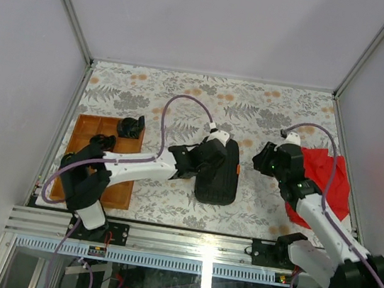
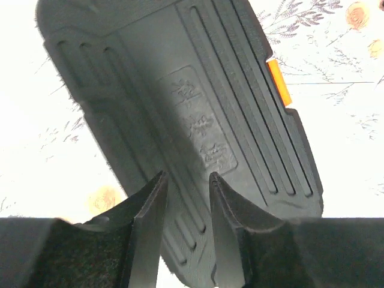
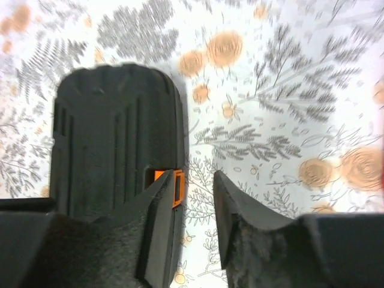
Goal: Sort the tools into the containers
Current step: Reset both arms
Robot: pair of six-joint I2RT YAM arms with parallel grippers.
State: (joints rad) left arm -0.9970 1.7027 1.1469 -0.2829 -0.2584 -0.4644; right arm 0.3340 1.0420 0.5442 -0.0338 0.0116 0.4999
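Observation:
The black ribbed case [image 1: 218, 183] lies shut in the middle of the table, its orange latch [image 2: 279, 81] on the right edge. My left gripper [image 1: 211, 160] hovers over its lid [image 2: 198, 108]. It [image 2: 187, 180] is open a little with nothing between the fingers. My right gripper [image 1: 258, 159] is just right of the case [image 3: 108, 138]. It [image 3: 195, 180] is open, with its left finger over the orange latch [image 3: 179, 189] and only tablecloth in the gap. The wooden tray [image 1: 81, 144] sits at the left. No tools show plainly.
A small dark object [image 1: 130, 128] that I cannot identify rests in the tray's far right compartment. A red cloth [image 1: 324, 178] lies crumpled at the right under the right arm. White walls close in the flowered table on three sides.

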